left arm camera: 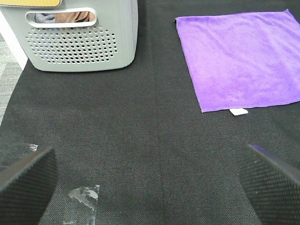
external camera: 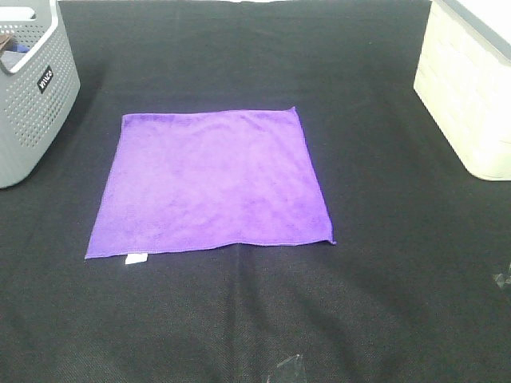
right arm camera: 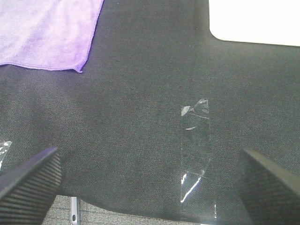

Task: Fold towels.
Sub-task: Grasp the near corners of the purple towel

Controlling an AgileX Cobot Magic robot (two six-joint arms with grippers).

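We see the purple towel (external camera: 211,182) lying flat and unfolded mid-worktop (external camera: 239,319), its white tag (external camera: 136,258) peeking out at the near-left corner. A grey basket (external camera: 32,88) stands to its left, and a pale box (external camera: 467,88) well off to the right. Our left hand (left arm camera: 150,183) and right hand (right arm camera: 150,183) hover short of the towel, jaws spread wide, gripping nothing.

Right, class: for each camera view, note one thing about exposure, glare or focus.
Exterior high: the purple towel is evenly lit, with no hard shadow. Left wrist: crumpled clear tape catches glare. Right wrist: the white bin is blown out to flat white, and a tape strip glints.
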